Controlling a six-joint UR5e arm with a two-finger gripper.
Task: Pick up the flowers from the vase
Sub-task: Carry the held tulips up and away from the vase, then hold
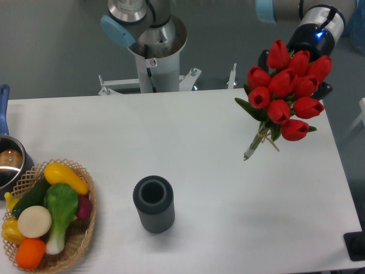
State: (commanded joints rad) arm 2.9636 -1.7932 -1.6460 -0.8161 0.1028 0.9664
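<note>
The flowers [283,91], a bunch of red tulip buds with green leaves, hang in the air over the table's far right part. Their thin stems [255,143] point down and to the left, clear of the table. My gripper [293,74] sits behind the buds and is shut on the bunch; its fingertips are mostly hidden by the blooms. The vase [153,203], a dark grey ribbed cylinder, stands upright and empty near the table's front middle, far to the lower left of the gripper.
A wicker basket [80,242] of toy vegetables sits at the front left. A steel pot [10,162] with a blue handle stands at the left edge. The arm's base column [153,51] rises behind the table's back edge.
</note>
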